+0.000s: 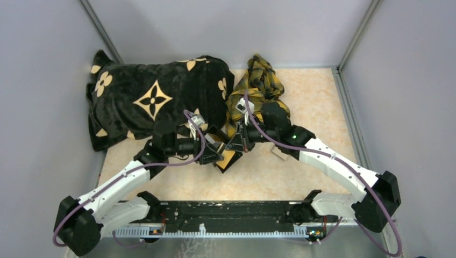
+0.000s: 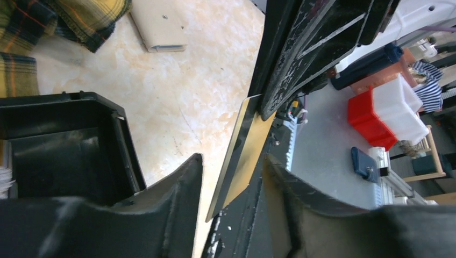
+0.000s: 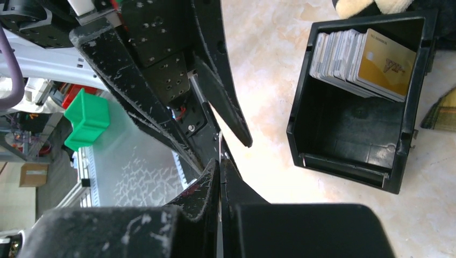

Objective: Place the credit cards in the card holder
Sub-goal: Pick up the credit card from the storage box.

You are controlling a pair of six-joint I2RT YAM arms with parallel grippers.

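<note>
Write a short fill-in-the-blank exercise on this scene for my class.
The right gripper is shut on a ___ card. The fingers of the left gripper stand ___, one each side of that card. The spare cards stand stacked in the ___ tray.
Missing words: gold; open; black.

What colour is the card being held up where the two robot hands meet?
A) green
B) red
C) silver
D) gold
D: the card pinched in the right hand shows a gold face in the left wrist view and also from above.
</note>
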